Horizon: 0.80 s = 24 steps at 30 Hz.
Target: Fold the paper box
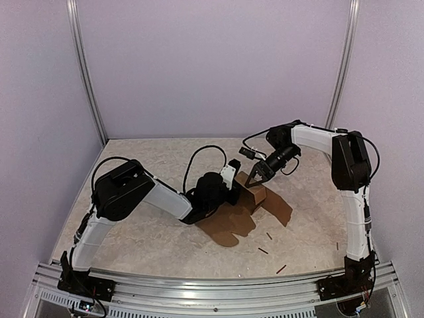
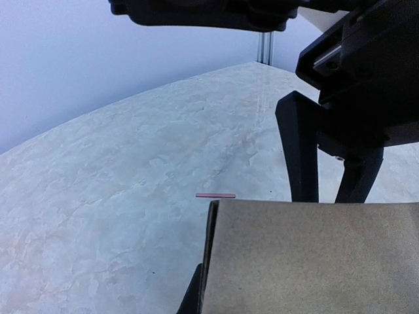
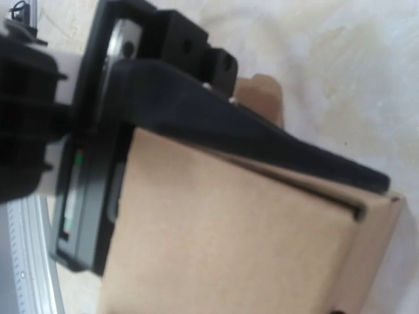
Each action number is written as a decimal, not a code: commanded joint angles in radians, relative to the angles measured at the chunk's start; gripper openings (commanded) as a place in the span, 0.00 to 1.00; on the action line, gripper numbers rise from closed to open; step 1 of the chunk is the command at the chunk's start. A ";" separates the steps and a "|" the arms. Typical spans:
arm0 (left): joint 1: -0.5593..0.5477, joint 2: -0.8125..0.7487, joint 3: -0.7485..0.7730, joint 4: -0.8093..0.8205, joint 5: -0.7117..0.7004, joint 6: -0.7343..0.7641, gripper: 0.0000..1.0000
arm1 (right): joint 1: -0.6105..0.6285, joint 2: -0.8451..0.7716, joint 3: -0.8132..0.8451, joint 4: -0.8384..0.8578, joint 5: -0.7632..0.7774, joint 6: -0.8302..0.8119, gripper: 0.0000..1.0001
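Paper box (image 3: pixel 229 242) pinched in left jaws, plain from right wrist; left wrist view shows right jaws spread

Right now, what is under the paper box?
Only the marbled table shows around the paper box, whose flat flaps lie on it. Whatever sits beneath the cardboard is covered.

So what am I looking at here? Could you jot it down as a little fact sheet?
surface: pale marbled table
item: brown paper box, partly folded, with some flaps lying flat on the table
left gripper: shut on a wall of the box
right gripper: open, poised at the top of the box, not gripping it
loose bits: small dark sticks on the table, nearer the arm bases
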 commanded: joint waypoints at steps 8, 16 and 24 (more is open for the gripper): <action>0.037 -0.023 -0.182 0.138 0.176 -0.047 0.47 | 0.046 0.030 0.013 -0.085 -0.115 -0.020 0.75; 0.052 -0.039 -0.230 0.208 0.193 -0.038 0.33 | 0.045 0.018 0.008 -0.081 -0.099 -0.018 0.75; 0.050 -0.029 -0.226 0.249 0.180 -0.011 0.25 | 0.049 0.027 0.008 -0.066 -0.098 -0.006 0.75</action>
